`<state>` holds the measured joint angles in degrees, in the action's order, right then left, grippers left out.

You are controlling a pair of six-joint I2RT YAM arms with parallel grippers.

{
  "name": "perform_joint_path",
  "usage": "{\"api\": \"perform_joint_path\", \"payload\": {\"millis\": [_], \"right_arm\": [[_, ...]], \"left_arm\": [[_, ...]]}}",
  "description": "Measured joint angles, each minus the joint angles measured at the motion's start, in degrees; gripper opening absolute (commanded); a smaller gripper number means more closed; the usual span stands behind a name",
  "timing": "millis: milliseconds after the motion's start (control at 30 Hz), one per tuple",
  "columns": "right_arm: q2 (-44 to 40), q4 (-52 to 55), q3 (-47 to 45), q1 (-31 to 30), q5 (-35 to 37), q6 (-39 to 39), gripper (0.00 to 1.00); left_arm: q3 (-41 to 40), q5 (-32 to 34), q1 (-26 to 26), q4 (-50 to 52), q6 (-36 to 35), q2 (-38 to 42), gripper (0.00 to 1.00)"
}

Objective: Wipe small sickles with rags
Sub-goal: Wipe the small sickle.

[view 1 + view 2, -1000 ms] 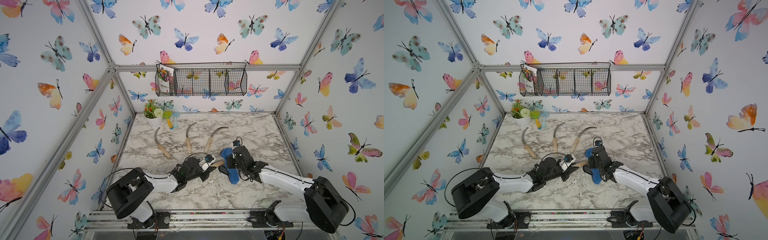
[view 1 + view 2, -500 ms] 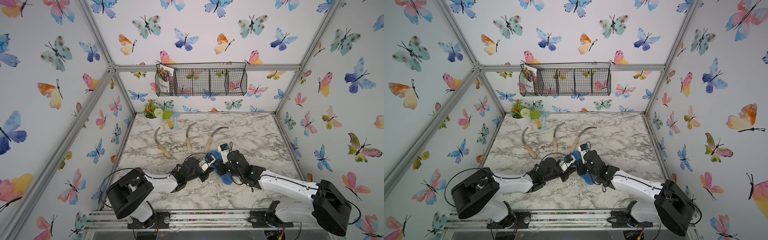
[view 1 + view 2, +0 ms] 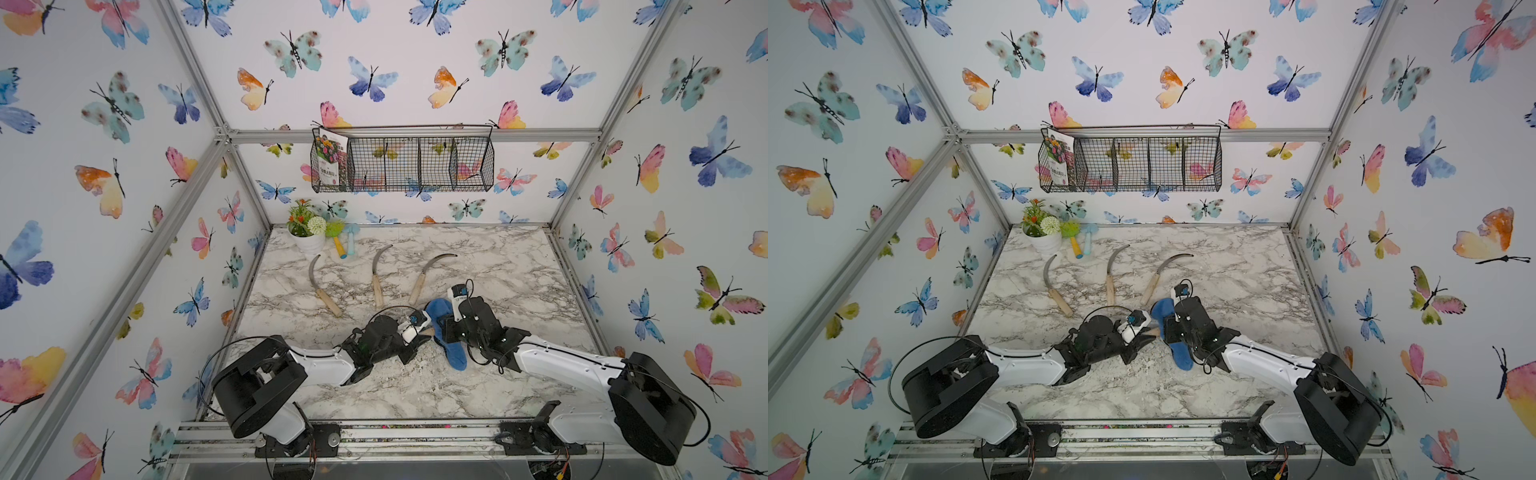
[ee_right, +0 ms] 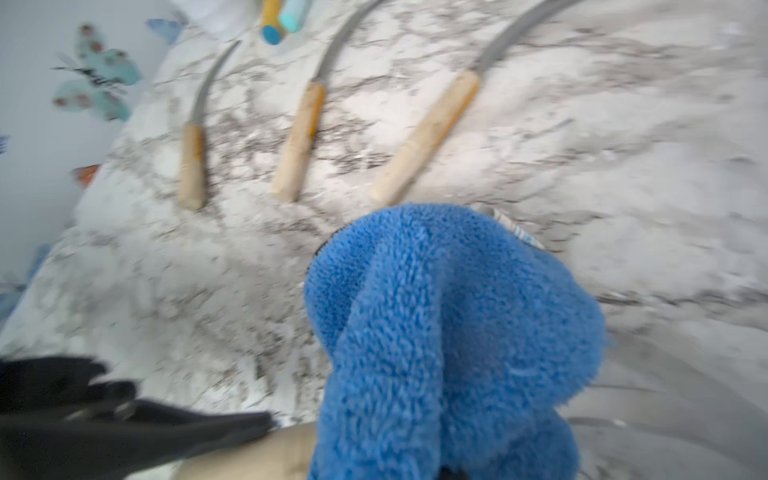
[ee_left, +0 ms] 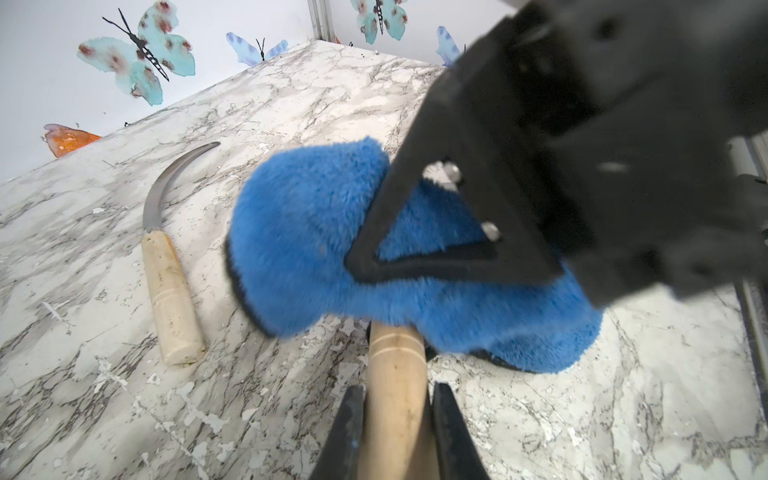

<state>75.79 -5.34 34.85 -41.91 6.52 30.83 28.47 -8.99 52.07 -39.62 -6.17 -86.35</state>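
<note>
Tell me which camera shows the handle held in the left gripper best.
The left wrist view: the wooden handle fills the foreground, sharp, pinched by the left gripper. The right wrist view is blurred and shows a stub beside the blue cloth. Both top views show only a tiny tip.

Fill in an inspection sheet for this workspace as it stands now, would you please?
Surface: marble table, with white flakes scattered near the front.
Job's things: left sickle, middle sickle and right sickle lie in a row; fourth sickle is held, its blade hidden under the blue rag.
Clutter: flower pot and toy tools in the back-left corner.
Grippers: left gripper shut on the fourth sickle's handle; right gripper shut on the blue rag.
Cables: black cable loops over the left wrist.
Surroundings: butterfly walls; wire basket on the back wall.
</note>
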Motion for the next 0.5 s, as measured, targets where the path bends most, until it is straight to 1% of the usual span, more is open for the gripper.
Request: {"api": "perform_joint_path", "payload": {"millis": [133,267,367,500], "right_arm": [[0.07,3.34,-0.24,3.54,4.85,0.48,0.03],[0.09,4.37,-0.20,3.15,4.85,-0.02,0.02],[0.74,4.42,0.44,0.90,4.94,-0.44,0.02],[1.92,4.48,2.75,-5.27,6.51,-0.63,0.02]], "left_arm": [[-0.28,-0.17,0.00,-0.63,-0.02,0.85,0.00],[-0.42,-0.44,0.00,-0.81,-0.02,1.01,0.00],[-0.42,-0.55,0.00,-0.66,0.00,1.01,0.00],[-1.07,-0.52,-0.22,0.31,0.13,1.01,0.00]]}}
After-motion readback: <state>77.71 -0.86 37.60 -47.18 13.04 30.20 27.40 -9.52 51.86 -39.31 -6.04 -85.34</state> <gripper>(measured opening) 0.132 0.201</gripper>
